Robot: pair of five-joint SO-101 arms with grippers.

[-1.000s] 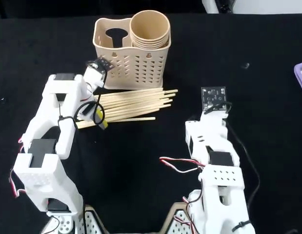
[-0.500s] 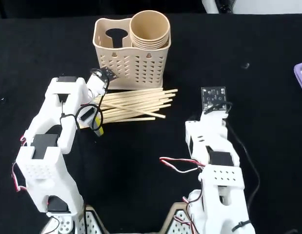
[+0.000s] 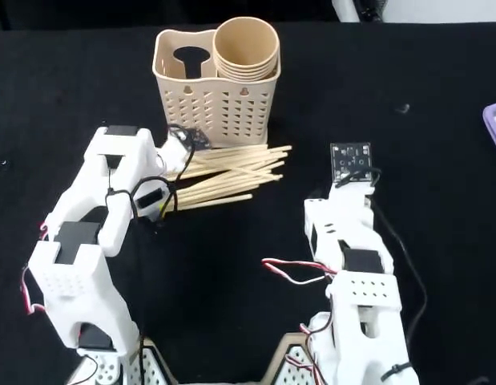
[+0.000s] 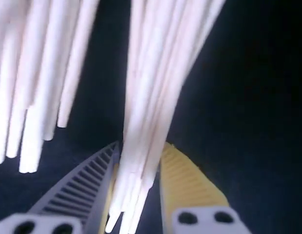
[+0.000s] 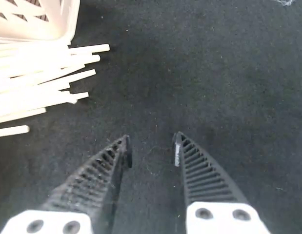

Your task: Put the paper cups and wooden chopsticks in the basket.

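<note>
Wooden chopsticks (image 4: 151,92) in tight, narrow grip of left hand (image 4: 141,146).

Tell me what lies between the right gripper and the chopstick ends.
Just bare black table, seen in the right wrist view; nothing sits between the open right gripper and the wooden chopsticks.

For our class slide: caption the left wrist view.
Left hand gripping a bundle of wooden chopsticks on the black table.
</note>
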